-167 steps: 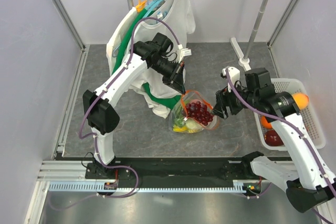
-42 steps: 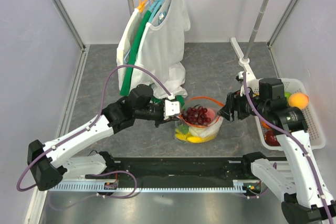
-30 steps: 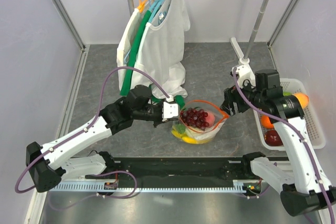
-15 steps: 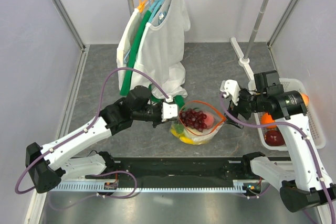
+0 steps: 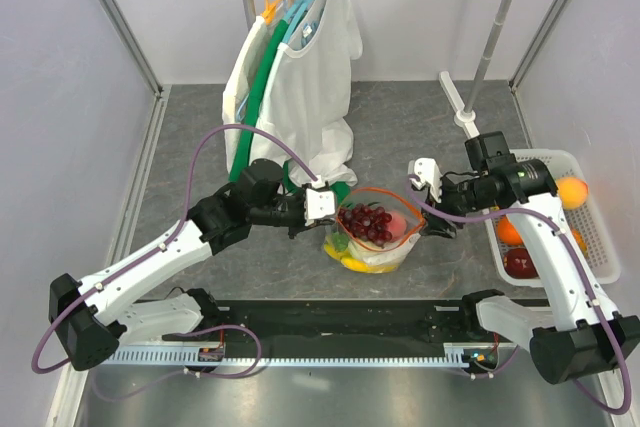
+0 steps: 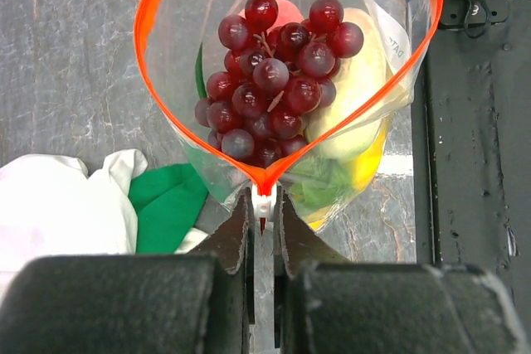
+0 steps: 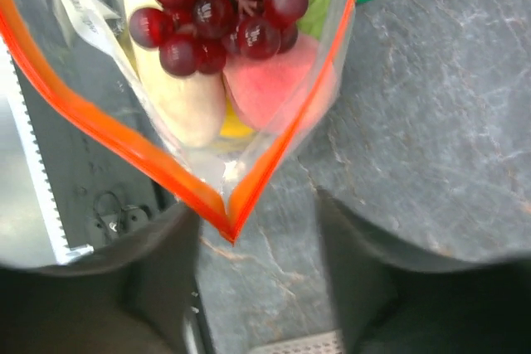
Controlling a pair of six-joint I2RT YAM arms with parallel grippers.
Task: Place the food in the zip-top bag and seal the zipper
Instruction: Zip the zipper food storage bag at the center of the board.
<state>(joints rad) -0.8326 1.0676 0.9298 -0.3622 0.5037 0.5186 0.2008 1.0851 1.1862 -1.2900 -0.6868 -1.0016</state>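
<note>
A: Grey stone-look desk [image 5: 420,137], basket [image 5: 595,232] at one edge. The bag [image 5: 375,247] stands near the basket with its mouth gaping and its zipper [image 6: 149,22] unsealed.
B: Condition?
A: Clear, floppy film. Grapes [image 6: 274,80] on top, pale and yellow pieces beneath.
B: Fingers?
A: Left fingers [image 6: 236,238] are clenched on the slider [image 6: 264,203], at the end far from the basket. Right fingers [image 7: 158,288] are released, straddling the basket-side corner.
B: Risk?
A: With that corner unheld, pulling the slider would likely drag or tip the bag. The high grapes may jam the zipper.
</note>
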